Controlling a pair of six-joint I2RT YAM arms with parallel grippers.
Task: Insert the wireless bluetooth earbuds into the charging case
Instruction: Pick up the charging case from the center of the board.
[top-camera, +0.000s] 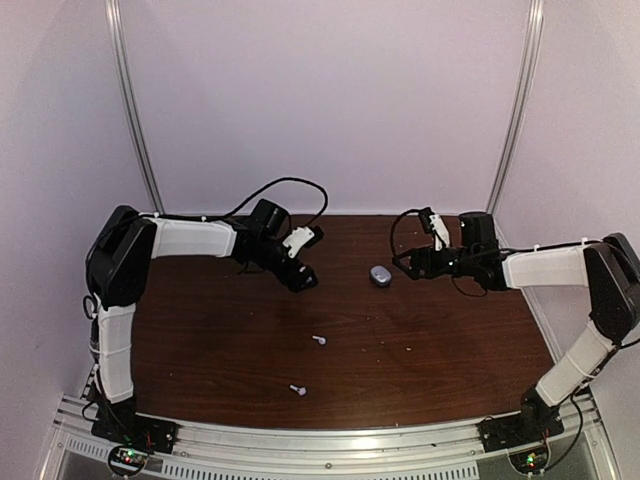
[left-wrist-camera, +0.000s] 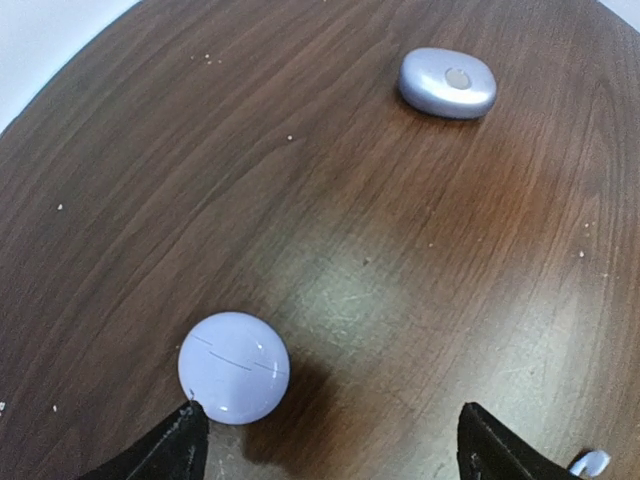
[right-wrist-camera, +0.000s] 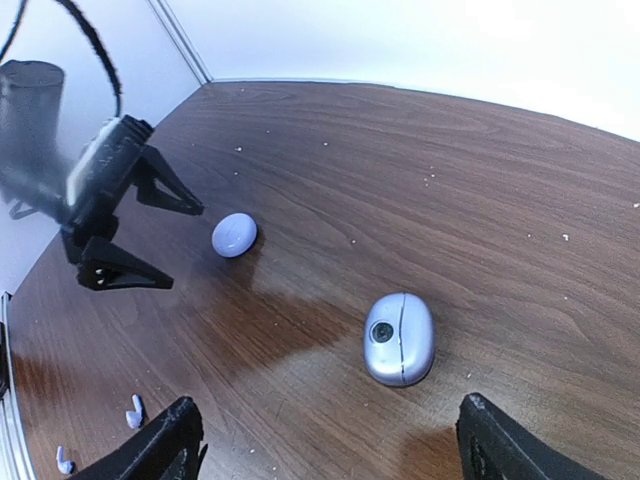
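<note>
- I had the left gripper (left-wrist-camera: 328, 410) low over the table (left-wrist-camera: 300, 180), its fingers spread wide with nothing between them.
- The round case (left-wrist-camera: 233, 367) lay shut on the wood, right at the tip of that gripper's left finger. From the wrist view I could not tell whether the tip touched it or only overlapped it.
- In the top view the left gripper hid the round case from me.
- The right gripper (right-wrist-camera: 328, 400) also stood with its fingers wide apart, and it held nothing.
- The oval case (right-wrist-camera: 399, 338) lay flat just ahead of the gap between the right fingers, a little toward the right one. It was closed, with a seam running along its length and a small dark round spot near one end.
- The two cases sat apart in the far middle of the table, with the oval case on the right arm's side.
- Two earbuds (top-camera: 319, 340) lay loose on the bare wood, outside both cases and well clear of them, toward the near edge. The second was closer to that edge and slightly further left.
- Neither gripper was touching an earbud. One showed only as a white sliver at the bottom right corner of the left wrist view.
</note>
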